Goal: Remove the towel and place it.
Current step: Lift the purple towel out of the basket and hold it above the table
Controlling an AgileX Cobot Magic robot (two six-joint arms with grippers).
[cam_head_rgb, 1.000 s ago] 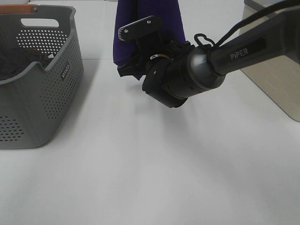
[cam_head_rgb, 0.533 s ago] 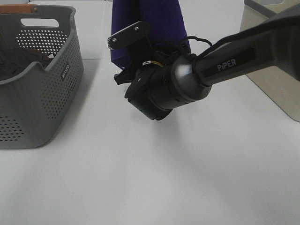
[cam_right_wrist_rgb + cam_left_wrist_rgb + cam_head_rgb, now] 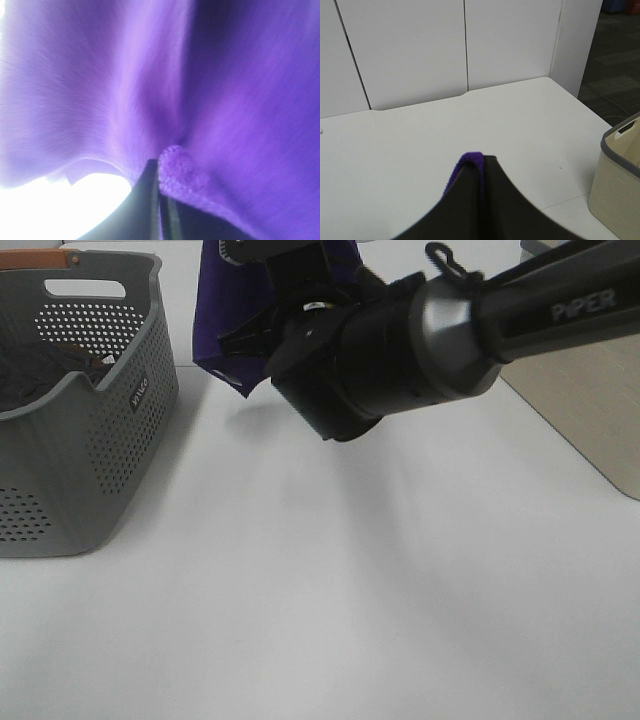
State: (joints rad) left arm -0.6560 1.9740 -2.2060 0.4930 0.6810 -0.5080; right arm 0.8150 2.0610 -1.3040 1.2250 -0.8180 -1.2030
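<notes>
Towel (image 3: 214, 335), fleecy purple, hangs near perforated grey basket (image 3: 110, 430).

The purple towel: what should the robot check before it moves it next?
1. Left gripper shut on the towel: ok, a purple edge is pinched in its jaws.
2. Right gripper shut on the towel: ok, cloth is pinched there too.
3. Towel out of the grey basket: ok, it hangs beside it.
4. Towel's low corner off the table: ok, it hangs clear.
5. Towel spread flat: not ok, it hangs in folds.
</notes>
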